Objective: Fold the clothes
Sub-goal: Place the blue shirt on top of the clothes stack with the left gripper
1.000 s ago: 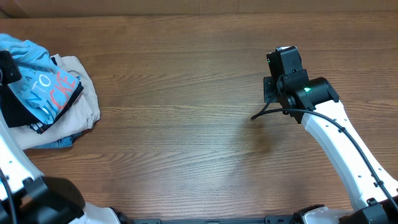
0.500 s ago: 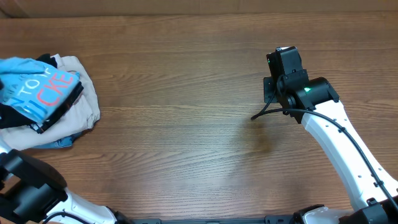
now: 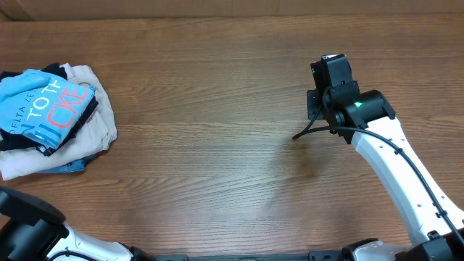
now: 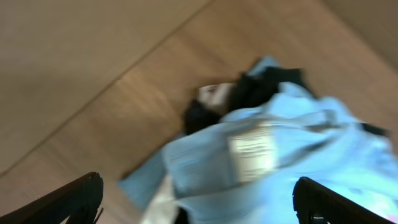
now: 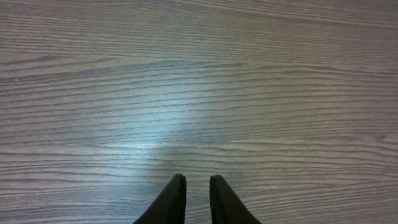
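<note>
Left fingers (image 4: pixel 74 199): spread wide, empty.
Right fingers (image 5: pixel 174 199): almost together, holding nothing, over desk (image 5: pixel 199 74).
T-shirt (image 3: pixel 43 109): atop black garment (image 3: pixel 14 140) and beige garment (image 3: pixel 101 116), left of frame.

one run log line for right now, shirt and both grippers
blue t-shirt: atop black garment and beige garment | left gripper: open, empty | right gripper: nearly shut, empty, over table

A brown wood-grain table (image 3: pixel 217 159) is carrying a pile of clothing at its left end. A rumpled cream cotton garment (image 3: pixel 101 116) is lying lowest and spreading widest, a black folded garment (image 3: pixel 25 143) is resting on it, and a faded blue scrap of cloth (image 3: pixel 72 167) is peeking out beneath the cream edge.
</note>
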Motion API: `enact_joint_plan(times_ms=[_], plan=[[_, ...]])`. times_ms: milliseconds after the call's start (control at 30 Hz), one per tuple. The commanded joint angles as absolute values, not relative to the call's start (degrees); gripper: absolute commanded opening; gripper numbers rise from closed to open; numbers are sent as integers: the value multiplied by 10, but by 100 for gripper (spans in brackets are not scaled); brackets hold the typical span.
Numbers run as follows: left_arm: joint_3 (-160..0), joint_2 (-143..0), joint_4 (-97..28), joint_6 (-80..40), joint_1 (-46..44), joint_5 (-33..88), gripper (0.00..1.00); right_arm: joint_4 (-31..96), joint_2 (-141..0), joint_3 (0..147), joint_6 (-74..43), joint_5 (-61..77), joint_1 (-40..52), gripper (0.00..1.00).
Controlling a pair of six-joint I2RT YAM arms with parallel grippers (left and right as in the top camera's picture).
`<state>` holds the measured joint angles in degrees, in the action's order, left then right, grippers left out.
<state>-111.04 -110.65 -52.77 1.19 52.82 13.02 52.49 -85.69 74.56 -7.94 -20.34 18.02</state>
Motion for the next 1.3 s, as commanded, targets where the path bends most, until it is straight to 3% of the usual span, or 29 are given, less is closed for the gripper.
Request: enact_joint_plan(times_ms=[0, 167, 367, 400, 500, 533, 833, 967, 1133, 1267], plan=[[-1136, -1059, -533, 10, 497, 221, 100, 522, -846, 754, -86, -203, 179, 17], [-1135, -1046, -563, 53, 428, 219, 100, 522, -849, 754, -86, -203, 179, 17], [-1125, -1078, -602, 58, 346, 93, 100, 526, -849, 754, -86, -203, 179, 17], [-1125, -1086, -606, 58, 339, 79, 97, 529, -849, 754, -86, -203, 179, 17], [-1125, -1115, -599, 57, 329, 70, 72, 535, -849, 754, -86, -203, 179, 17], [-1125, -1122, -595, 57, 329, 71, 68, 536, -849, 754, -86, -203, 179, 17], [-1125, -1203, -568, 55, 329, 69, 78, 537, -849, 754, -86, -203, 179, 18], [-1125, -1212, -537, 56, 329, 71, 68, 540, -849, 754, -86, -203, 179, 18], [-1150, -1205, -502, 50, 329, 71, 67, 542, -849, 754, -88, -203, 179, 18], [-1172, -1203, -457, 43, 330, 71, 79, 542, -849, 754, -88, -203, 179, 18]])
